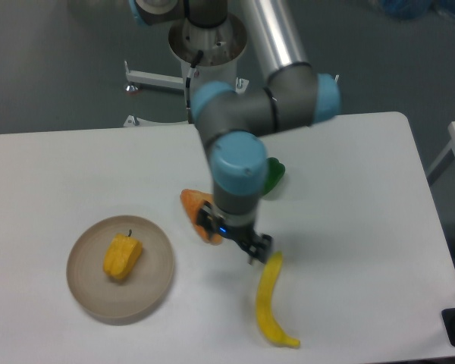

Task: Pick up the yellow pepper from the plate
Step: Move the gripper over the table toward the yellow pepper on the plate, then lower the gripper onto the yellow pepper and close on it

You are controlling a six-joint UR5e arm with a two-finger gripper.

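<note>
— White table [76,163] today. Where's the pepper [122,256]?
— On the plate [157,282], left side. My gripper [250,248] hangs well apart from it, near the banana [269,300]; it's wide open.

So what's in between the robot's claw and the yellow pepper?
The camera view shows bare table, then the plate rim, between the gripper and yellow pepper.
</note>
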